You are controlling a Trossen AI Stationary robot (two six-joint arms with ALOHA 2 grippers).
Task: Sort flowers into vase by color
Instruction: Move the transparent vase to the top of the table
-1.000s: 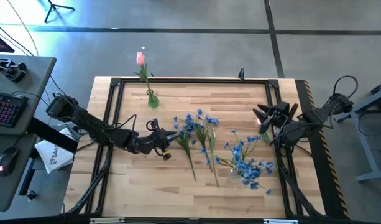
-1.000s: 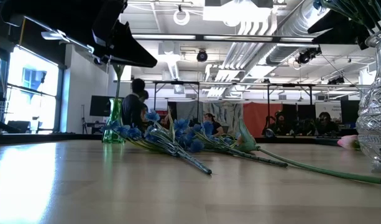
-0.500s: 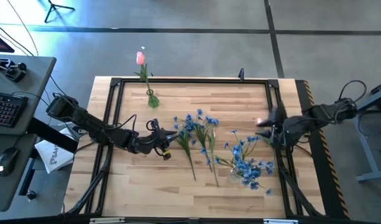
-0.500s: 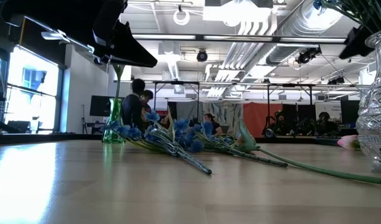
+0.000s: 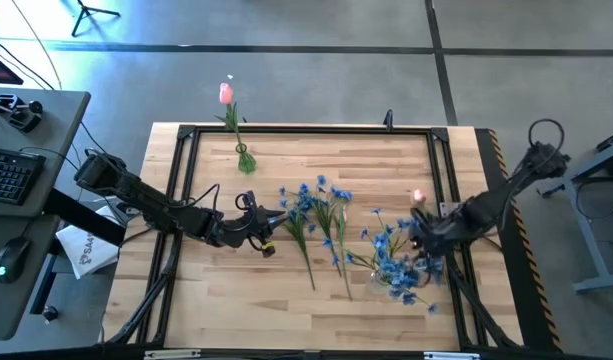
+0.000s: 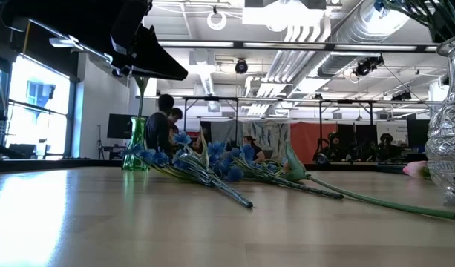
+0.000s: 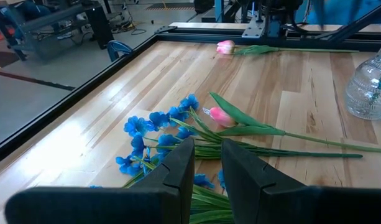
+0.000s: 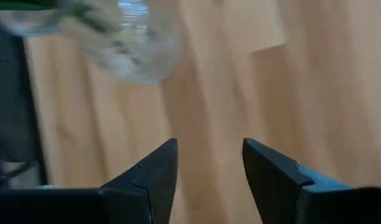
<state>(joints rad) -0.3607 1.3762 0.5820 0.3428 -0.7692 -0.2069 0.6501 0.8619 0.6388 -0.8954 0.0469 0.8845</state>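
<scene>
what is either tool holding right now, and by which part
Nothing is held. The left tool is nearly closed and empty, hovering over the blue flowers lying on the table. The right tool is part open, with only bare wood between its fingers, near the clear vase.

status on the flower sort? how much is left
Done: one pink tulip stands in the green vase; some blue sprays are in the clear vase. In hand: nothing. The left gripper faces the loose pile, the right gripper is beside the clear vase, the left jaws nearly closed, the right part open. Left: loose blue sprays, a second tulip among them, a third tulip farther right.
</scene>
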